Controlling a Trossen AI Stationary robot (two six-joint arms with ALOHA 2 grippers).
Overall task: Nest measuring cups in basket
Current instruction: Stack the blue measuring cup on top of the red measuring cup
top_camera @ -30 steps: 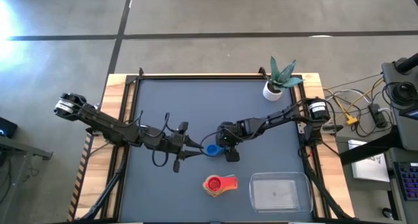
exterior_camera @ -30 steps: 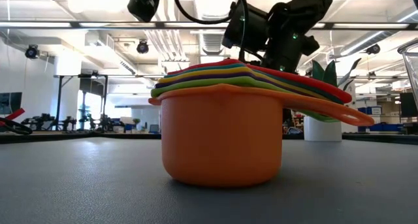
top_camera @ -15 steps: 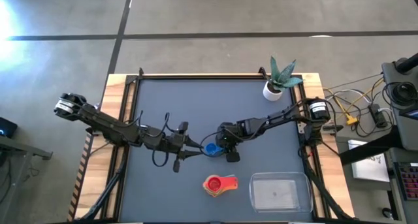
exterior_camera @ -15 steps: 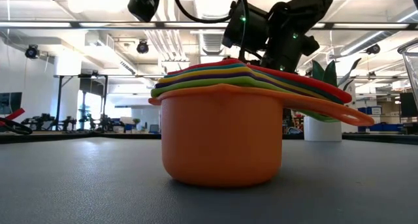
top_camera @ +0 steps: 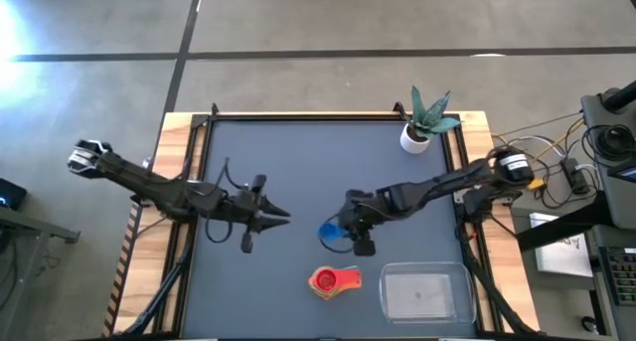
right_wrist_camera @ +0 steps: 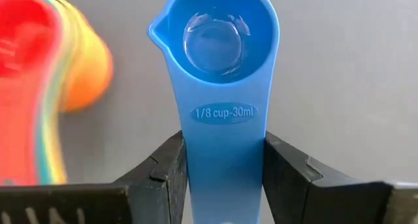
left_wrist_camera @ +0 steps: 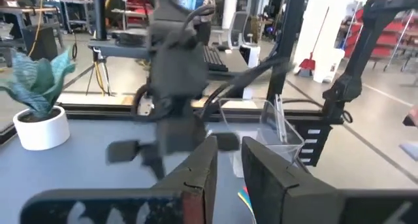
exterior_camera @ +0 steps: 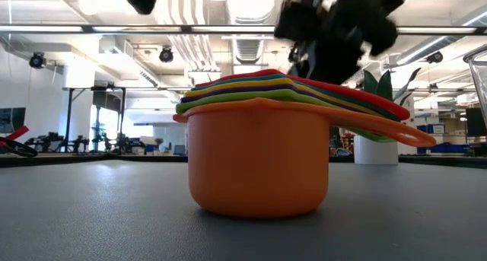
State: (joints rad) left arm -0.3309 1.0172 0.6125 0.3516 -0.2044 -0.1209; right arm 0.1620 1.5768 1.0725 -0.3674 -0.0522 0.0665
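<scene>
A small blue measuring cup (top_camera: pixel 329 234) is in my right gripper (top_camera: pixel 345 234), above the table's middle; the right wrist view shows its bowl (right_wrist_camera: pixel 212 34) ahead of the fingers. Several other cups are nested in a stack (top_camera: pixel 333 279), orange at the bottom (exterior_camera: pixel 259 154) and red on top, standing on its base near the front edge. The clear basket (top_camera: pixel 467 281) stands to the right of the stack. My left gripper (top_camera: pixel 283 218) is left of the blue cup, apart from it, empty, its fingers (left_wrist_camera: pixel 261 178) a narrow gap apart. My right gripper pinches the blue cup's flat handle (right_wrist_camera: pixel 224 142) between its two fingers, one on each long edge. The fingers lie along the handle, with the bowl sticking out past their tips. The cup is level, open side up, and lifted clear of the table.
A small white plant pot (top_camera: pixel 415 134) stands at the table's far right. The table's dark mat (top_camera: pixel 298 152) is bare at the far side and the left. Cables and equipment (top_camera: pixel 556 172) lie beyond the right edge.
My left gripper has drawn back toward the table's left edge, away from the blue cup. My right gripper has carried the blue cup a little toward the near edge, closer to the stack, the cup staying level.
</scene>
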